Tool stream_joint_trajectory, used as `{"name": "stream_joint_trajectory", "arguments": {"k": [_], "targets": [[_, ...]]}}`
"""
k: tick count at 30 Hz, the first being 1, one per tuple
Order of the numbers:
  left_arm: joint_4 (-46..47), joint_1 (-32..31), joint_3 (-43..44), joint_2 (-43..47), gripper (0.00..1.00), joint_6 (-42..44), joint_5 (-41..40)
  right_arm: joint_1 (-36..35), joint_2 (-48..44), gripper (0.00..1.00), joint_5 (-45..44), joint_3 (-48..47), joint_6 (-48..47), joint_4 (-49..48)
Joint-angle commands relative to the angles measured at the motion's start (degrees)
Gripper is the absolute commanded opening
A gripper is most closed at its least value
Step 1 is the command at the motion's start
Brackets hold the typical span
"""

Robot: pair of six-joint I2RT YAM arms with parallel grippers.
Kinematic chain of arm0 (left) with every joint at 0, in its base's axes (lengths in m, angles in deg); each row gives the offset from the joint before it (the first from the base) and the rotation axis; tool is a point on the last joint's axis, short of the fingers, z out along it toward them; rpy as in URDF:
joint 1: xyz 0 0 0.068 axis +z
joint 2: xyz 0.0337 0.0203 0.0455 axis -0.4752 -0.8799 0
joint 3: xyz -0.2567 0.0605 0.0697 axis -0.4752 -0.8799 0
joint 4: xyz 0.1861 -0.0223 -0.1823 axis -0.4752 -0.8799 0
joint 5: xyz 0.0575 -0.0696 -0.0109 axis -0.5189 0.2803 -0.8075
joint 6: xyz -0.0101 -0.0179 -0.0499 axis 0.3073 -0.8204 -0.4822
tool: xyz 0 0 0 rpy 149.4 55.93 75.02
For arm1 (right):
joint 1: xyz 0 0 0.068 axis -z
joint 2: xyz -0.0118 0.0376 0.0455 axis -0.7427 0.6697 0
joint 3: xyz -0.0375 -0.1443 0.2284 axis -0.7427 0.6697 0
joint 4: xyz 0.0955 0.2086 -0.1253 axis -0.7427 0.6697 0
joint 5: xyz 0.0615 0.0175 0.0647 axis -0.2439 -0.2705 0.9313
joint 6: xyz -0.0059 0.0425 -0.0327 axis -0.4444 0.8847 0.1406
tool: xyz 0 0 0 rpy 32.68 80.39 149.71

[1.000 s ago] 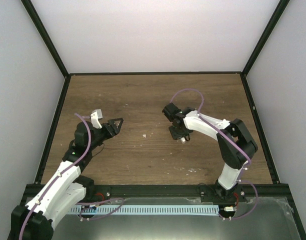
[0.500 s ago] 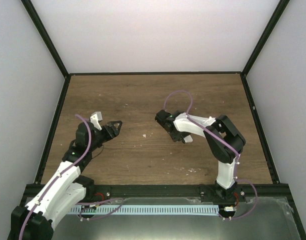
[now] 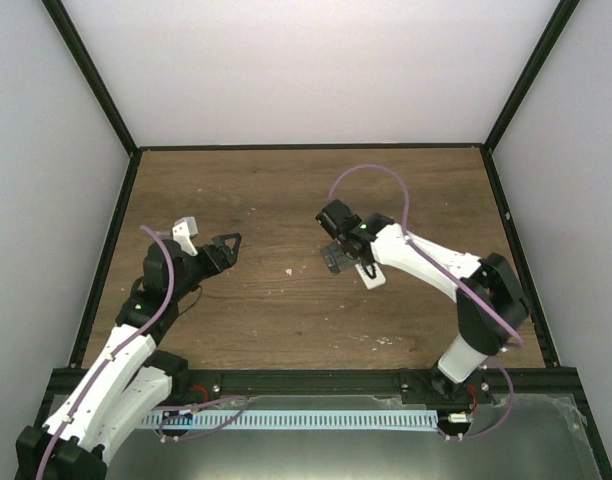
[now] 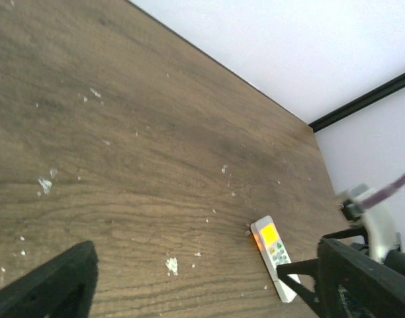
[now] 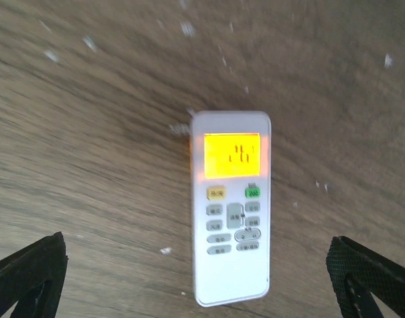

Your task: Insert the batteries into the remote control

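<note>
The remote control lies flat on the wooden table, buttons up, its display glowing orange. The top view shows the remote control right of centre, and in the left wrist view the remote control lies at the lower right. My right gripper hovers over it, open, one dark finger on each side and well apart from it. In the top view the right gripper sits just left of the remote. My left gripper is open and empty over the left part of the table. The batteries are out of view.
Pale specks are scattered over the brown tabletop. A black frame edges the table, with white walls behind and at both sides. The right arm's purple cable arches above its wrist.
My right gripper has gone from shut to wide open above the remote, and that arm has risen a little. The left gripper's jaws have spread wider.
</note>
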Motion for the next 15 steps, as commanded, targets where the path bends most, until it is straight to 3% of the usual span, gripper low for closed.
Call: {"name": "stream_joint_trajectory", "arguments": {"k": [1, 8, 15], "targets": [[-4.7, 0.4, 5.0, 0.7, 0.99, 2.7, -3.9, -0.3, -6.7, 1.0, 7.2, -1.9, -1.9, -6.4], [-13.8, 0.4, 13.0, 0.3, 1.0, 4.8, -13.0, 0.4, -11.8, 1.0, 13.7, -2.1, -1.4, -12.8], [-18.6, 0.4, 19.7, -1.9, 1.0, 7.9, -17.2, 0.6, -15.6, 1.0, 14.0, -1.2, -0.4, -17.1]]}}
